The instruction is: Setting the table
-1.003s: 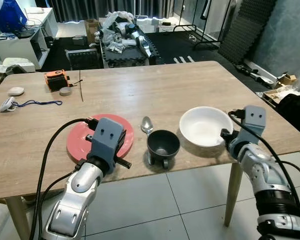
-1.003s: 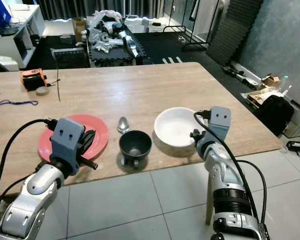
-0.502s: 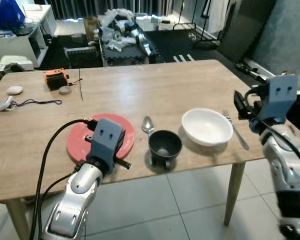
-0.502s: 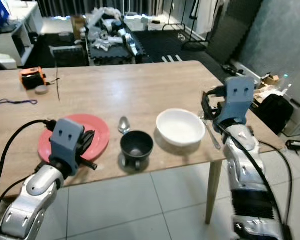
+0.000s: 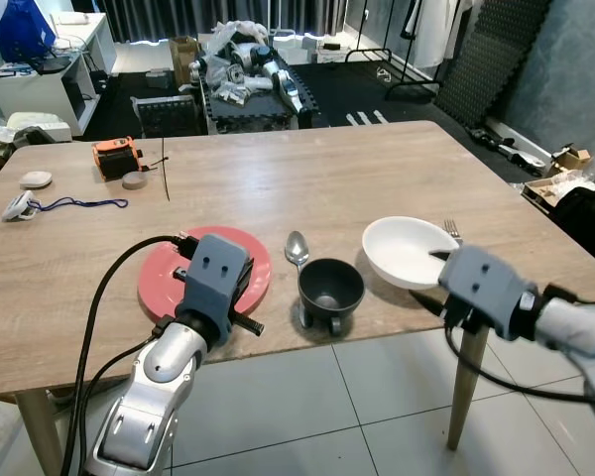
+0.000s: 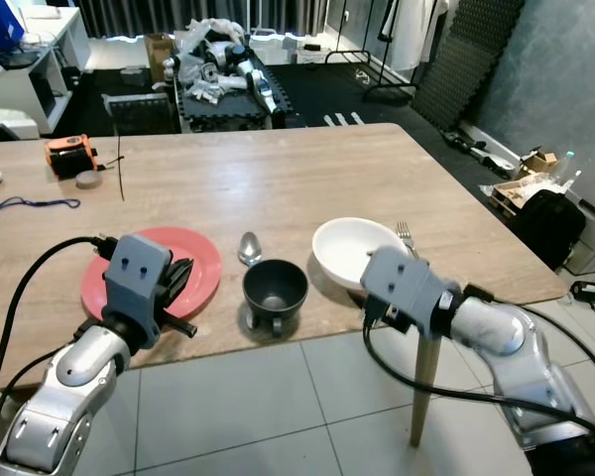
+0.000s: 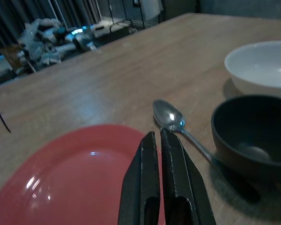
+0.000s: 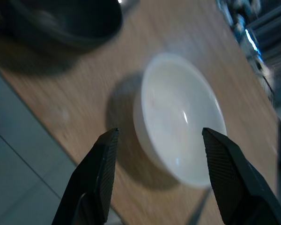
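A red plate [image 5: 159,290], a spoon [image 5: 297,247], a black cup [image 5: 330,287] and a white bowl [image 5: 405,250] sit in a row near the front edge of the wooden table [image 5: 327,178]. A fork [image 5: 451,230] lies just right of the white bowl. My left gripper [image 7: 158,136] is shut with nothing in it and hovers over the plate's right part, pointing toward the spoon [image 7: 171,116]. My right gripper [image 8: 159,136] is open at the table's front edge, its fingers [image 8: 103,164] spread either side of the white bowl [image 8: 178,117] without touching it.
An orange device [image 5: 114,156], a small disc [image 5: 133,180] and a blue lanyard [image 5: 71,204] lie at the far left of the table. Beyond the table are a cluttered black mat [image 5: 248,79] and a white desk [image 5: 50,84]. Below the front edge is tiled floor.
My right arm rose from beside the white bowl, leaving the fork on the table, then swung down to the front edge facing the bowl. The left arm stayed still.
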